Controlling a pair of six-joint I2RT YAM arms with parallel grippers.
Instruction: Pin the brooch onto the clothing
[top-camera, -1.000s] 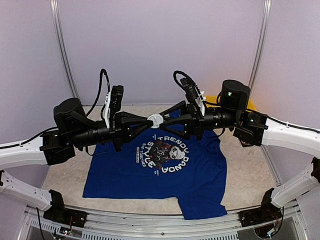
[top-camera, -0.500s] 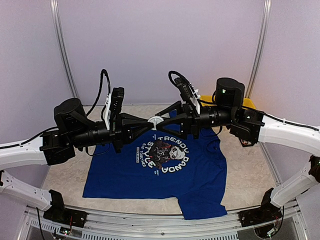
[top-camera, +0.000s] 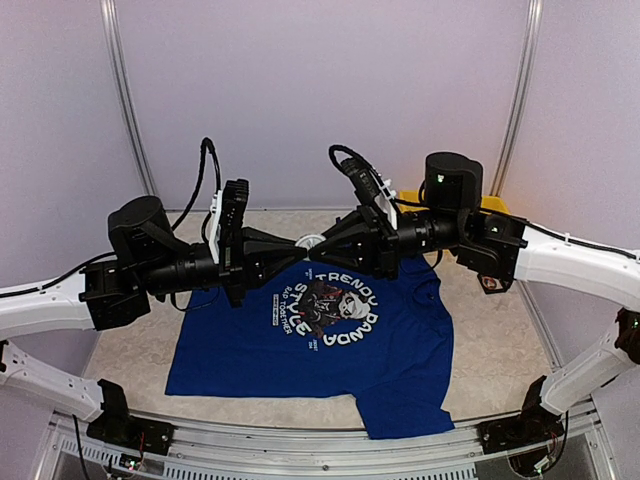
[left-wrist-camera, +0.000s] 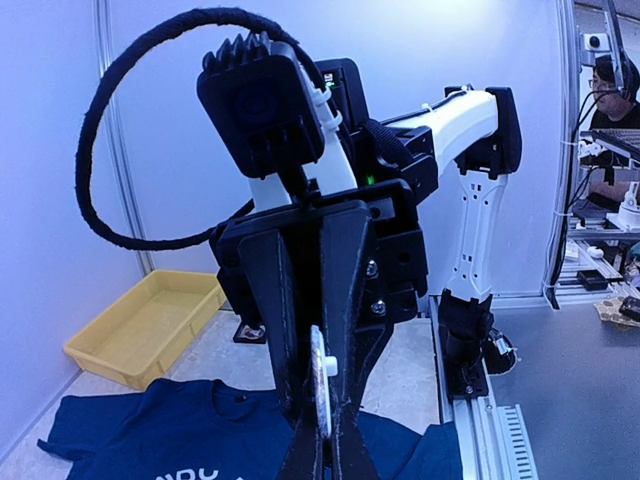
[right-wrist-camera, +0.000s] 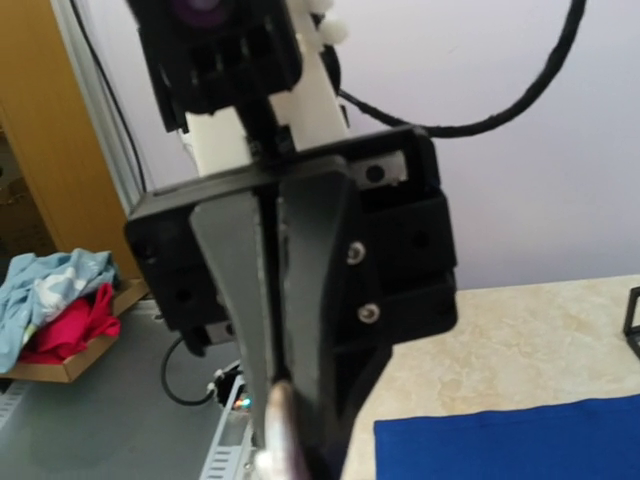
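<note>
The right hand (top-camera: 324, 243) has hardly moved, but its jaws have narrowed sharply. A second ago they stood apart, with a gap between them and the brooch (left-wrist-camera: 320, 385); now their tips meet those of the left hand (top-camera: 299, 244), nose to nose. The left hand has not changed: it is clamped shut on the brooch, the white disc held edge-on between its two fingers. In the right wrist view the left hand's jaws are shut, with a pale, shiny edge of the brooch at their tips. Whether the right hand is shut on the brooch yet cannot be made out.

For the task, this reads as both hands sharing the brooch in mid-air, or about to, probably to work its pin open or to pass it across. The pinning itself is not yet begun.

The blue T-shirt (top-camera: 385, 350) lies spread flat on the surface (top-camera: 130, 350), print upward. It sits well below both hands, with its collar end to the right of the point where the fingertips meet. Nothing touches the cloth.
</note>
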